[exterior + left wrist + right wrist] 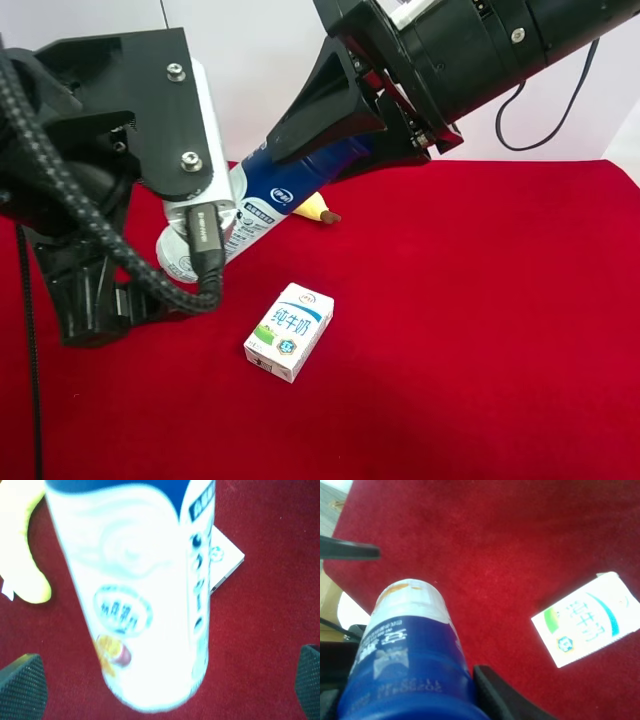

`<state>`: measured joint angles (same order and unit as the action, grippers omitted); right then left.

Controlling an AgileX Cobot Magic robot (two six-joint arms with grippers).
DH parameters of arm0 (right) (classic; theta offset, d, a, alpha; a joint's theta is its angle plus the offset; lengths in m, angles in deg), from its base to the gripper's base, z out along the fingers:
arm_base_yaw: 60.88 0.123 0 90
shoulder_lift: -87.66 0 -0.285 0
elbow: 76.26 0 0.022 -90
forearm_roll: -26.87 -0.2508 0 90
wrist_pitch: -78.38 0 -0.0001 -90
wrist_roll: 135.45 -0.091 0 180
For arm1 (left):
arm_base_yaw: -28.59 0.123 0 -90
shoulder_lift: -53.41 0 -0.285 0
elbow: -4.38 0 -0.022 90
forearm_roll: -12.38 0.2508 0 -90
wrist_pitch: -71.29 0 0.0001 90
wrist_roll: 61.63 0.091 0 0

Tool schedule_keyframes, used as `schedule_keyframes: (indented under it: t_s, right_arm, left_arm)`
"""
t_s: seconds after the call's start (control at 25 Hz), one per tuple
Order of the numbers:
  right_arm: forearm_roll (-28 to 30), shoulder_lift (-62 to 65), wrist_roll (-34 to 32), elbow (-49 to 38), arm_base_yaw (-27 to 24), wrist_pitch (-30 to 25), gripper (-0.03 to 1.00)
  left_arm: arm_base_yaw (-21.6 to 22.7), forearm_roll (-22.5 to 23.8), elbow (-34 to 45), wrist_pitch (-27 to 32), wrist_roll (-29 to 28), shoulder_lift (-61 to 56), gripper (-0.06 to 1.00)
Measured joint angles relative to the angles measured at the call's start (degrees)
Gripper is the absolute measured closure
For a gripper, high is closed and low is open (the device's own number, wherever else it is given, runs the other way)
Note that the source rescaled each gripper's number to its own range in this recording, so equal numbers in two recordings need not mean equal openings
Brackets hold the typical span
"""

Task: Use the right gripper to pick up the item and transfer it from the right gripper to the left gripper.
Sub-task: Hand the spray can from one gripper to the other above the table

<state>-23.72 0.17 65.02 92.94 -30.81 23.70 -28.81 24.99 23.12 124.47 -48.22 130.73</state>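
- Fingers (330, 110) of the right gripper (305, 160) clamp the dark blue cap end of the bottle (250, 215).
- The bottle hangs tilted above the red worktop (480, 330), toward its far edge, cap end higher.
- The left gripper (165, 682) is spread wide; the bottle's white lower end sits between its fingers (22, 685), touching neither one.
- A milk carton (290, 331) lies flat near the worktop's middle, apart from both grippers.
- A banana (315, 208) lies near the far edge, mostly hidden behind the bottle.
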Motion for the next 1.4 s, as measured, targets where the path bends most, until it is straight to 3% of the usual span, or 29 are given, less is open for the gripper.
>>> schedule_keyframes:
  t_s: [0.32, 0.72, 0.8, 1.04, 1.08, 1.16, 1.4]
  right_arm:
    - [-3.9, 0.0, 2.5, 0.0, 0.0, 0.0, 0.97]
    - [-7.5, 0.0, 4.4, 0.0, 0.0, -0.9, 0.97]
    - [-7.8, 0.0, 4.7, 0.0, 0.0, -0.9, 0.97]
    - [-7.8, 0.0, 5.0, 0.0, 0.0, -1.2, 0.97]
    - [-7.7, 0.0, 5.0, 0.0, 0.0, -1.4, 0.97]
    - [-7.5, 0.0, 5.0, -0.1, 0.0, -1.9, 0.97]
    - [-7.8, 0.0, 5.3, -0.1, 0.0, -2.1, 0.97]
  left_arm:
    - [0.0, -0.1, -0.1, -3.9, 0.0, 0.6, -0.06]
    - [-0.1, -0.2, -0.1, -4.2, 0.0, 3.2, -0.04]
    - [-0.1, -0.1, -0.1, -4.3, 0.0, 3.5, 0.05]
    - [-0.1, 0.1, -0.1, -4.4, 0.0, 3.8, 0.5]
    - [-0.1, 0.2, -0.1, -4.4, 0.0, 3.8, 0.59]
    - [-0.1, 0.3, -0.1, -4.4, -0.5, 3.8, 0.94]
    - [0.0, 0.5, -0.2, -4.3, -0.1, 3.2, 0.92]
